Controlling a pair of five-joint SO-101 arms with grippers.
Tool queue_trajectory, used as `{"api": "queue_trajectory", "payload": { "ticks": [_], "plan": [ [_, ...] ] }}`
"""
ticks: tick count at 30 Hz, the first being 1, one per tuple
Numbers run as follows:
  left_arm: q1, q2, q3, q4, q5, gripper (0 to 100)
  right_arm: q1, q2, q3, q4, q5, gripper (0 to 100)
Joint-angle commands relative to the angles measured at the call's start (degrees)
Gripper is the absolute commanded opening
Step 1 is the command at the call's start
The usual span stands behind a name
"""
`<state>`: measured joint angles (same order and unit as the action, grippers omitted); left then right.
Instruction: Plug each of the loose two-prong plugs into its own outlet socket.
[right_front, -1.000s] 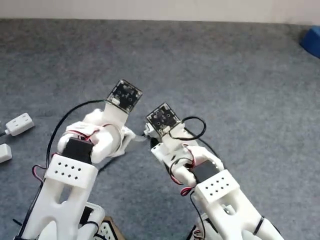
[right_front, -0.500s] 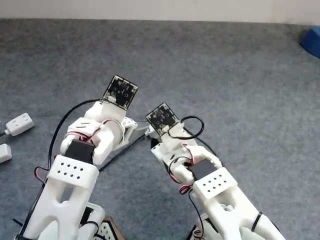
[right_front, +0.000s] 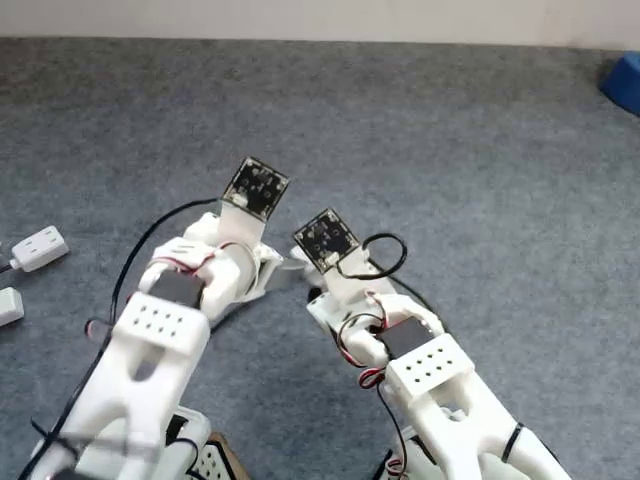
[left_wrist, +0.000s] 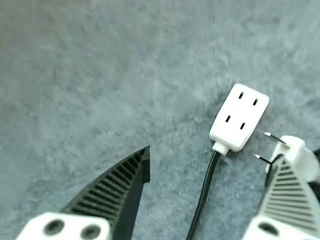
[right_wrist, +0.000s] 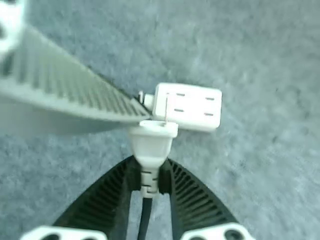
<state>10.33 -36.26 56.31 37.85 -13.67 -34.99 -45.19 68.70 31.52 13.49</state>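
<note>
Item held: we log one two-prong plug (right_wrist: 152, 136), white. The right gripper (right_wrist: 150, 167) pinches it at its ribbed neck, with fingers pressed against it from both sides. Its black cord (right_wrist: 145, 215) trails back between them.
Plug position: near the middle of the grey carpet (right_front: 450, 150), prongs aimed at the outlet block (left_wrist: 240, 116) and close to its face. We cannot tell whether they touch.
Left gripper (left_wrist: 212, 156): fingers spread wide and pinching nothing, poised over the outlet block, with one finger (right_wrist: 75, 85) just beside the plug.
Handling, plug: we judge it light and rigid. Its smooth plastic may twist in a pinch, and the thin prongs would bend if driven in crooked. The best hold is the moulded body just behind the prongs, not the cord.
Handling, outlet block: we judge it light and hard-shelled, likely to slide on the carpet under a push. It is best steadied by its long sides.
Count, plugs: one.
Count, outlet blocks: one at the plug, showing two slot pairs. A second outlet block (right_front: 38, 247) lies at the carpet's left edge. A white block (right_front: 8, 305) sits near it, type unclear.
Count, arms: two.
Other: blue object (right_front: 625, 85) at the far right corner.
</note>
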Motion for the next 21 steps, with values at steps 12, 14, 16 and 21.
{"api": "queue_trajectory", "payload": {
  "ticks": [12, 14, 16, 21],
  "plan": [
    [-3.6, 13.5, -8.5, -1.4, -0.1, 35, -2.2, -16.1, -6.5, 11.8, -0.4, 0.8],
    [-3.6, 13.5, -8.4, -1.4, -0.1, 35, -3.4, -16.0, -7.3, 12.8, -0.4, 0.8],
    [-3.8, 13.4, -8.3, -1.4, -0.1, 35, -3.7, -16.0, -7.6, 13.2, -0.4, 0.8],
    [-3.9, 13.4, -8.3, -1.4, -0.1, 35, -3.6, -16.0, -7.3, 14.6, -0.4, 0.8]
  ]
}}
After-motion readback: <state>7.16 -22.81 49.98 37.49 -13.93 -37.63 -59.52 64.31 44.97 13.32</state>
